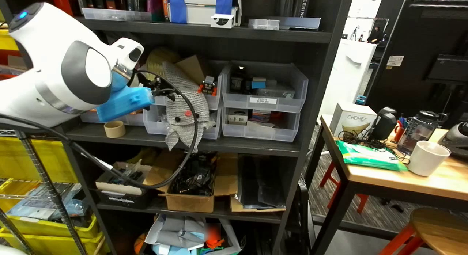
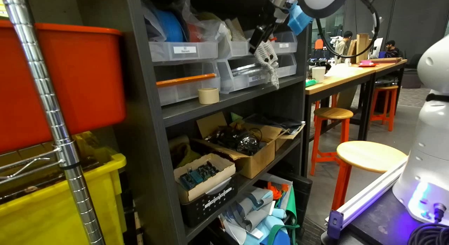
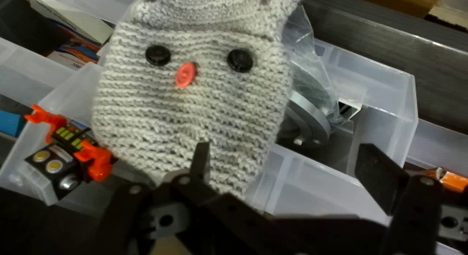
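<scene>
Knitted grey toy (image 3: 204, 105) hanging from the shelving bins, gripper (image 3: 284, 149) spread wide beside it and gripping nothing.
The toy droops to the middle of the dark shelf's (image 1: 256, 147) front edge; whether the gripper touches it cannot be told. A tape roll (image 1: 114, 129) sits near that edge's left end, and an open cardboard box (image 1: 190, 204) stands one level down. One clear bin (image 1: 234, 99) is labelled "OFFICE SUPPLIES", a lower bin (image 2: 240, 83) "WIRES"; a book spine (image 1: 304, 4) above shows "NEERING". Beside the shelving, a wooden counter (image 1: 384, 178) carries a "CHEMEX" box (image 1: 347, 118) at its far left corner and a white mug (image 1: 426, 158) towards its front edge, with red-legged stools (image 2: 370, 155) nearby.
</scene>
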{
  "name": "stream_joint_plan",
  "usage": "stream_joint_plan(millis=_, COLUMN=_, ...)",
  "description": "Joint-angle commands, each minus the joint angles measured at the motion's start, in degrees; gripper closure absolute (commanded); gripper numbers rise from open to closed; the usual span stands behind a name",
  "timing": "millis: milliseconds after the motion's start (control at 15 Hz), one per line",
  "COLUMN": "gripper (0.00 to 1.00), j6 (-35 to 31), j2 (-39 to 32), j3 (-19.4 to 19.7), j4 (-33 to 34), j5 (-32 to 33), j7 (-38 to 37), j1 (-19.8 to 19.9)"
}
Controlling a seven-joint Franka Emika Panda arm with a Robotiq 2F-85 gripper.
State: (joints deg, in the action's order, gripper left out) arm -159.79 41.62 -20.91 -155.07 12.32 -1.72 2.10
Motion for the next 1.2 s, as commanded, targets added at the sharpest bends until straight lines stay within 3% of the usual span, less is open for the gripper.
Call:
stream_joint_plan(millis=0, gripper=0.00, j6=-1.31, j2=-3.19, j3=-0.33, j4=2.07, j5=2.26, j7=-1.13, j1=0.55)
stream_joint_plan(millis=467, gripper=0.00, j6=-0.59, j2=-1.66, j3=-1.28, j4=1.27, j5=5.88, j7=-2.99, j1=3.34)
stream_joint_plan(millis=1133, gripper=0.00, j6=-0.80, j2=-3.70, j3=-0.58, j4=1.89, j5=6.49, j7=-3.27, j1=4.21)
